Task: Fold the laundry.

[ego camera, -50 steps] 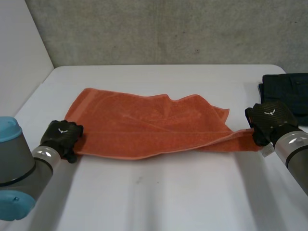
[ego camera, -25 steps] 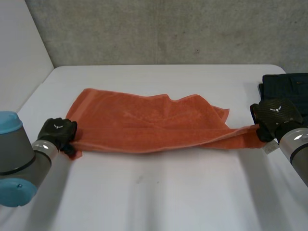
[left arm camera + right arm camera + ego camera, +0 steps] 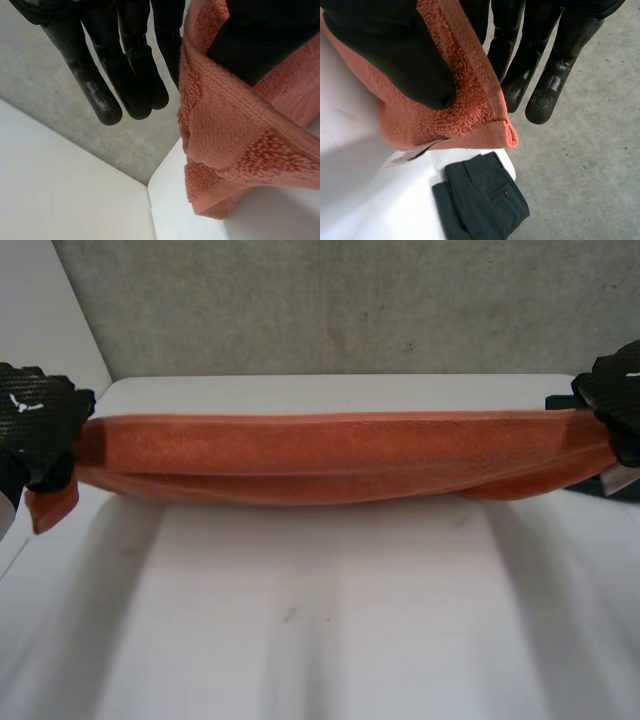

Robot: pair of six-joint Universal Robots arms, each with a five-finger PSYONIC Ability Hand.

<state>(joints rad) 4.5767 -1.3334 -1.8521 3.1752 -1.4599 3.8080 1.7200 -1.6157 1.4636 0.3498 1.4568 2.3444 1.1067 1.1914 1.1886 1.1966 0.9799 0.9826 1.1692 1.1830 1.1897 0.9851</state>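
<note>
Head view: the left hand (image 3: 35,420) and right hand (image 3: 618,390) are holding the towel (image 3: 330,455) stretched between them above the table (image 3: 320,630). Each is pinching one end, thumb against fingers. Dark pants (image 3: 482,200) are lying far right.

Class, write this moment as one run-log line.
towel: taut above table | left hand: pinches one end | right hand: pinches other end | dark trousers: folded aside
</note>
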